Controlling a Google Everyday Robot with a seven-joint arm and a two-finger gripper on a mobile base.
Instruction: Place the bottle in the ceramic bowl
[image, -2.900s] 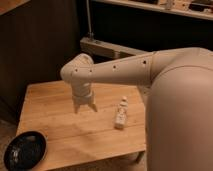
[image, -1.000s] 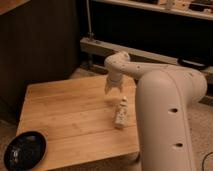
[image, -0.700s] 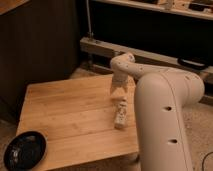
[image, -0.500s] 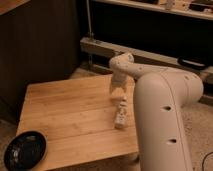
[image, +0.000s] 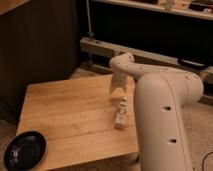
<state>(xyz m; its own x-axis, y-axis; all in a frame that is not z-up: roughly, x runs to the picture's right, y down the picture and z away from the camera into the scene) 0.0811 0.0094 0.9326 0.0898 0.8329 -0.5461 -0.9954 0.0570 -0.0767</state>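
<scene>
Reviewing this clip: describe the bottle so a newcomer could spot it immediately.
Find the wooden table. Near its right edge, just below the pincer that hangs over it, sits the bottle. It is the only small, pale cream thing there, quite unlike the wide black bowl by the front-left corner.

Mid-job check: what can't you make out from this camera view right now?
1. Contact: the gripper hangs just above the bottle. From this angle I cannot tell whether they touch.
2. Bottle label: too small to read.
3. Table: its right side is hidden behind the robot arm.
4. Ceramic bowl: it is unclear whether it sits on the table's near-left corner or beside it.
</scene>
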